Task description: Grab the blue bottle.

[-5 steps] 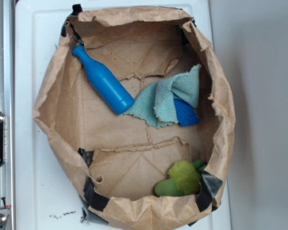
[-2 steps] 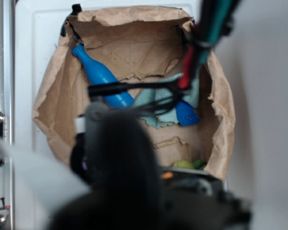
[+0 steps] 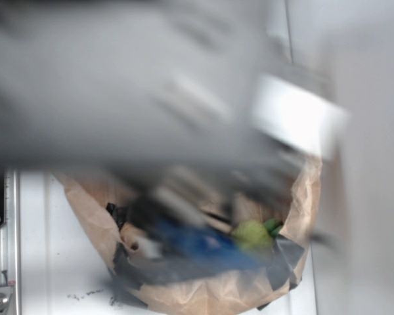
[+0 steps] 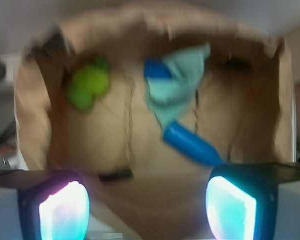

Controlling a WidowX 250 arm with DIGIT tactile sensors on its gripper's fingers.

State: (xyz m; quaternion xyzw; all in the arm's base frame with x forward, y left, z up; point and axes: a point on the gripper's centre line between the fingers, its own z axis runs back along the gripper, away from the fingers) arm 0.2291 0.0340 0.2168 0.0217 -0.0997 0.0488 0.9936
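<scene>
In the wrist view the blue bottle (image 4: 190, 145) lies on the brown floor of the paper bag (image 4: 285, 100). Its wide end touches the teal cloth (image 4: 177, 85), and its narrow end runs behind my right fingertip (image 4: 230, 210). My gripper (image 4: 147, 210) hovers above the bag, open, with the two lit pads wide apart and nothing between them. The bottle sits ahead of the jaws and slightly right, apart from them. In the exterior view my blurred arm (image 3: 151, 98) covers the upper bag and hides the bottle.
A small dark-blue object (image 4: 157, 70) pokes out from under the far side of the cloth. A green plush toy (image 4: 87, 87) lies in one corner of the bag, and this green toy (image 3: 253, 233) also shows in the exterior view. The bag's crumpled walls (image 3: 217, 295) ring everything.
My arm has swept into the exterior view, from none of it to covering most of the bag. The bottle, cloth and green toy have not visibly moved.
</scene>
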